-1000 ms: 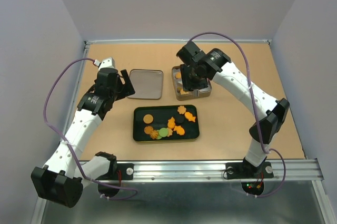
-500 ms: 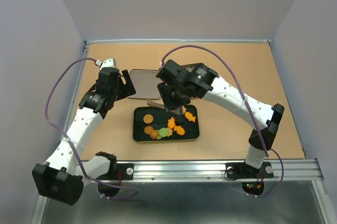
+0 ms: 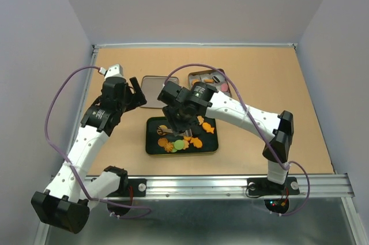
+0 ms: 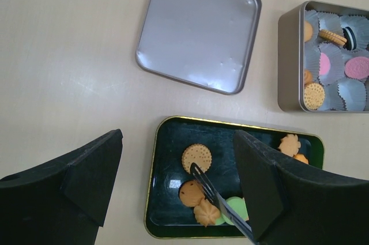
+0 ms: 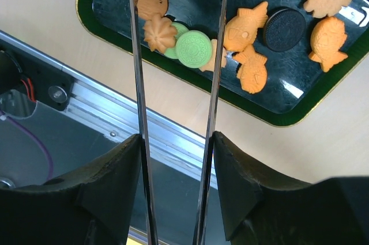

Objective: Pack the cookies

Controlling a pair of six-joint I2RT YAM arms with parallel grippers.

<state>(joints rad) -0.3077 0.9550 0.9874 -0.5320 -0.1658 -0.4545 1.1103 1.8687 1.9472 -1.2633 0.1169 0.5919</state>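
Observation:
Several cookies [image 3: 183, 139] lie on a dark green tray [image 3: 151, 150]: a dotted round one [image 4: 196, 158], a green one [image 5: 194, 48], a dark sandwich one [image 5: 283, 29] and orange fish [image 5: 248, 29]. My right gripper [image 3: 177, 117] hovers over the tray, and in its wrist view [image 5: 176, 141] it holds thin metal tongs [image 5: 138, 83]. The tong arms stand apart with nothing between them. One tong tip [image 4: 203, 174] is just above the round orange-brown cookies at the tray's left end. My left gripper [image 4: 179, 141] is open and empty, high above the table by the grey lid.
An open metal tin [image 3: 202, 74] lined with white paper cups holds a few cookies at the back right; it also shows in the left wrist view [image 4: 290, 55]. Its lid [image 4: 199, 29] lies upside down behind the tray. The metal rail [image 5: 115, 118] runs along the near table edge.
My right arm has swung with the tongs from over the tin, left and nearer, to over the tray's left part. The tin is now uncovered. The left arm shifted slightly.

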